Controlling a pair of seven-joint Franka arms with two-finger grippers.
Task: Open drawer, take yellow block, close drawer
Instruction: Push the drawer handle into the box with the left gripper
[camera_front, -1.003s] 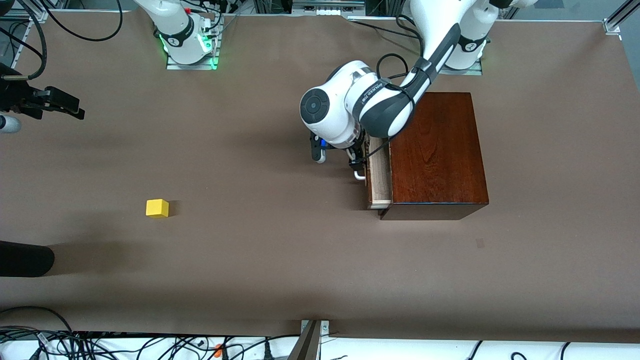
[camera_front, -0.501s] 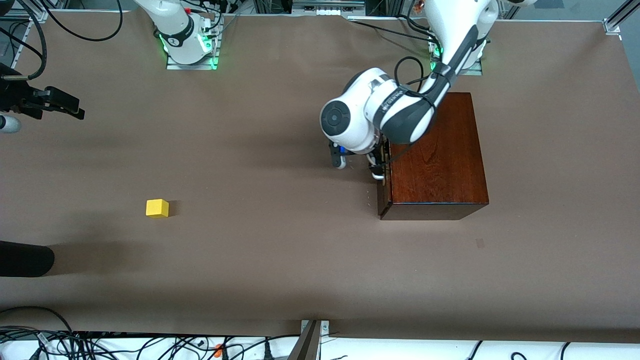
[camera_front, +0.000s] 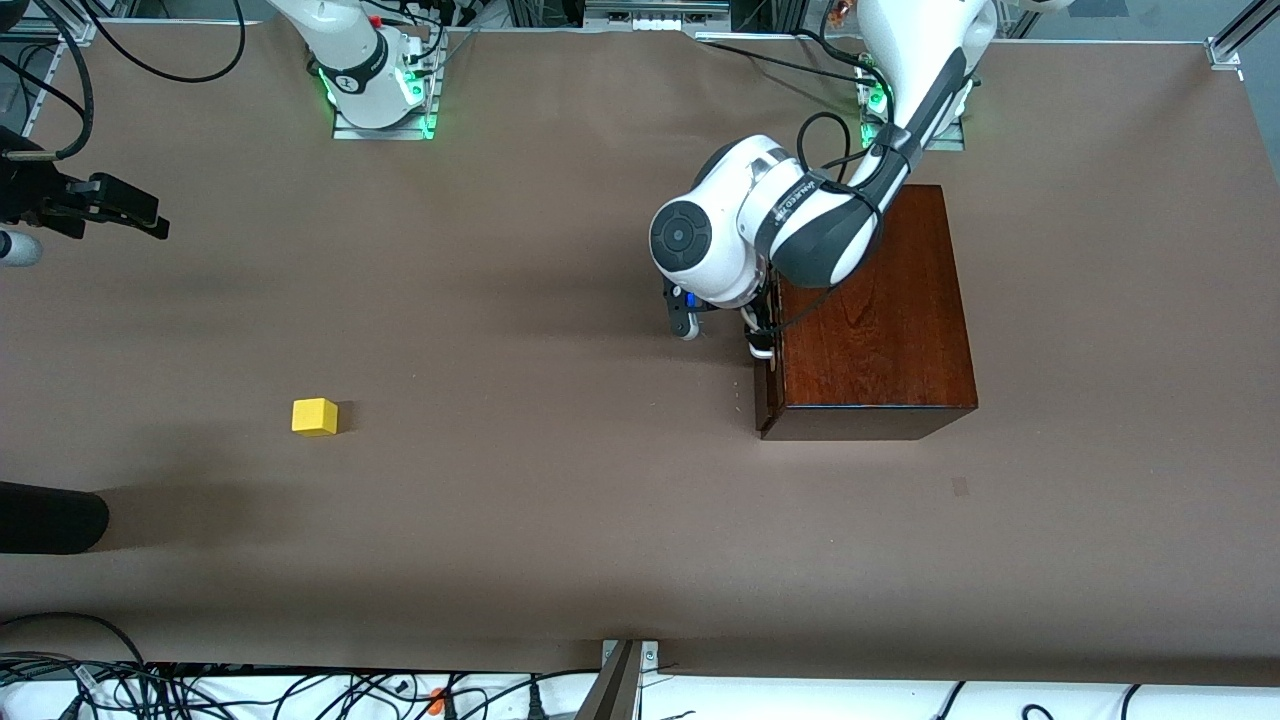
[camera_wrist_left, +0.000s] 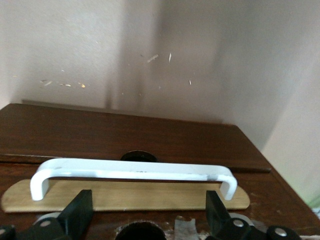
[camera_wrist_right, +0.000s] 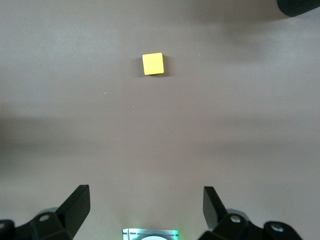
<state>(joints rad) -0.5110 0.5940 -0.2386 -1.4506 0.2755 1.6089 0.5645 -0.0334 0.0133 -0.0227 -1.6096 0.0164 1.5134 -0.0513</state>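
- The drawer (camera_front: 765, 385) sits flush in the dark-brown wooden box (camera_front: 870, 310), which stands toward the left arm's end of the tabletop (camera_front: 560, 520); no pale tray shows, so it looks fully shut.
- The white bar handle (camera_wrist_left: 132, 172) runs across the drawer front in the left wrist view, and the left gripper (camera_wrist_left: 145, 220) is right at it, fingers (camera_wrist_left: 77, 215) spread along the length of the bar and clasping nothing.
- The yellow block (camera_front: 314, 416) lies out on the open tabletop, well apart from the box and toward the right arm's end. It is already out of the drawer.
- My read: closing is the step in hand and it is all but done. To finish well, back the left gripper straight off along the drawer's line, fingers kept wide, so nothing hooks the bar and drags the tray out again.
- Left arm pose: it reaches from its base at the robots' edge, elbow over the box top, wrist bent down at the drawer front.
- The right gripper (camera_wrist_right: 145, 215) waits high over the tabletop, fingers wide and empty, the block in its wrist view.
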